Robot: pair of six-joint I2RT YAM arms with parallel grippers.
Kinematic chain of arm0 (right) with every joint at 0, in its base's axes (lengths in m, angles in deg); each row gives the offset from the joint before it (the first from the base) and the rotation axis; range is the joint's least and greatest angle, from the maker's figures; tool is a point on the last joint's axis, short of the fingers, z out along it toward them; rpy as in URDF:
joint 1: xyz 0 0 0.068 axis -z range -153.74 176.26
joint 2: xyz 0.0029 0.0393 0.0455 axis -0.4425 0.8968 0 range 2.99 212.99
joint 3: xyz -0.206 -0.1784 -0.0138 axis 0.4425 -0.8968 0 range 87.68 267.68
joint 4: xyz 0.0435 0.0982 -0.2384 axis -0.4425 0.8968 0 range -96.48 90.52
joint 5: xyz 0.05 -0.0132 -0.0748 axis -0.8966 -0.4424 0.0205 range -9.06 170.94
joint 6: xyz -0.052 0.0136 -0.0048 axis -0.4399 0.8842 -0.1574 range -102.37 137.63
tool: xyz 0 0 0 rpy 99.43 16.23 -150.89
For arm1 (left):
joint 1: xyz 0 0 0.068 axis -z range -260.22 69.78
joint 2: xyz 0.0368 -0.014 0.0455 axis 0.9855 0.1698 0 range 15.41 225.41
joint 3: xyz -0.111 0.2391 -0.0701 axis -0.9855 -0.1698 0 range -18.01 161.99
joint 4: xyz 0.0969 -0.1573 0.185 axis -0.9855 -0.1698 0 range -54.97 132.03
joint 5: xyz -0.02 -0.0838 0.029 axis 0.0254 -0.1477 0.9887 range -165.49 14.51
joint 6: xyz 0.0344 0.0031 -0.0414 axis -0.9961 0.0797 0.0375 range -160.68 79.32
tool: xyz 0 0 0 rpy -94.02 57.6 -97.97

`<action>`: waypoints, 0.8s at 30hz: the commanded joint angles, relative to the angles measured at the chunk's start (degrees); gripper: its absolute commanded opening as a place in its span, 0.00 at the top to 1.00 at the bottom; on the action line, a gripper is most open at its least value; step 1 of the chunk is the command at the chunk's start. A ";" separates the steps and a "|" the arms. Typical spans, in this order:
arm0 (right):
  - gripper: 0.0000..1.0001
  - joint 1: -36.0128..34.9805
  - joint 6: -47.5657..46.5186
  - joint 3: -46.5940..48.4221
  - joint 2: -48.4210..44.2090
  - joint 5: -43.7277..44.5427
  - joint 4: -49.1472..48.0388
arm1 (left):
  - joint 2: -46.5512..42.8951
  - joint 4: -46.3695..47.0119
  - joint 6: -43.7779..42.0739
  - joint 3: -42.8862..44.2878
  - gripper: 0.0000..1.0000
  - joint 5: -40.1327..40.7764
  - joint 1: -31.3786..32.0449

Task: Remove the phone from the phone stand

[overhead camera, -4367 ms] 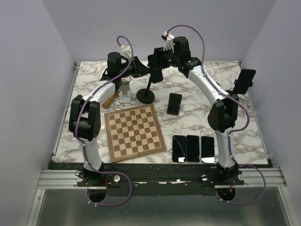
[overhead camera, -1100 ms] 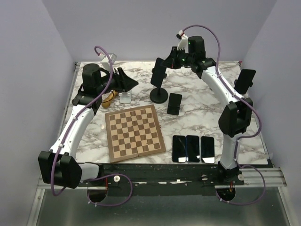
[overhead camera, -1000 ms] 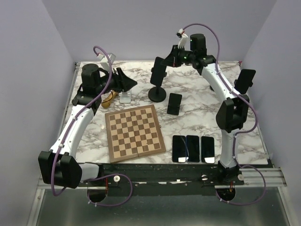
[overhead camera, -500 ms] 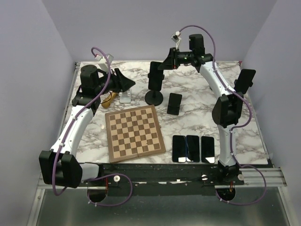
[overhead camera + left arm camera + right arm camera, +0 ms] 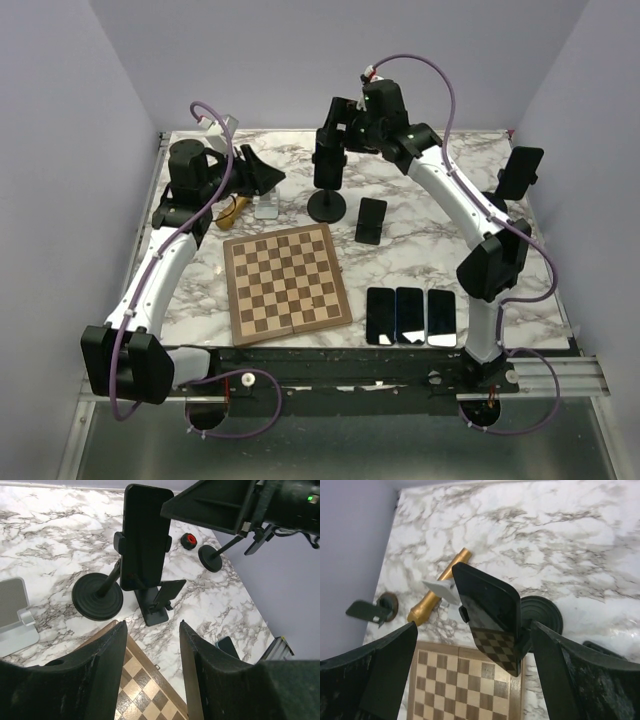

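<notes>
A black phone [image 5: 328, 162] stands upright, clamped in a black phone stand with a round base [image 5: 327, 207], at the back middle of the marble table. In the right wrist view the phone [image 5: 490, 612] lies between my wide-open fingers, apart from both. My right gripper [image 5: 335, 122] hovers just above the phone's top, open and empty; in its own view it [image 5: 472, 625] straddles the phone. My left gripper [image 5: 262, 176] is open and empty, left of the stand and pointing at it. In the left wrist view the phone [image 5: 145, 535] is ahead of my left gripper [image 5: 152, 624].
A chessboard [image 5: 287, 283] lies in front of the stand. A tilted phone on a small stand [image 5: 371, 220] sits right of the base. Three phones [image 5: 410, 316] lie at the front. A silver stand [image 5: 266, 208] and a gold handle [image 5: 232, 208] are near my left gripper. Another phone stand [image 5: 520, 172] is at the right edge.
My right gripper has swung from behind and right of the phone to just above it. The stand has shifted slightly left. My left arm drew back earlier and now barely moves.
</notes>
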 commanded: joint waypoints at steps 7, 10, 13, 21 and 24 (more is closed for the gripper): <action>0.00 -10.82 15.74 18.89 9.36 45.52 20.89 | -3.46 -1.35 -1.40 -0.41 0.46 4.31 -0.22; 0.00 -12.56 13.90 17.48 9.93 49.03 17.33 | -3.91 -1.58 -1.79 -0.57 0.46 4.85 -0.22; 0.00 -13.44 10.18 14.90 9.86 50.72 12.55 | -4.18 -1.62 -1.91 -0.66 0.46 5.18 -0.23; 0.00 -13.85 4.11 15.18 12.19 53.99 7.82 | -4.01 -1.18 -1.31 -0.67 0.46 4.39 -0.23; 0.00 -13.97 3.24 16.78 13.69 53.59 7.57 | -4.09 -1.18 -1.27 -0.66 0.46 4.29 -0.23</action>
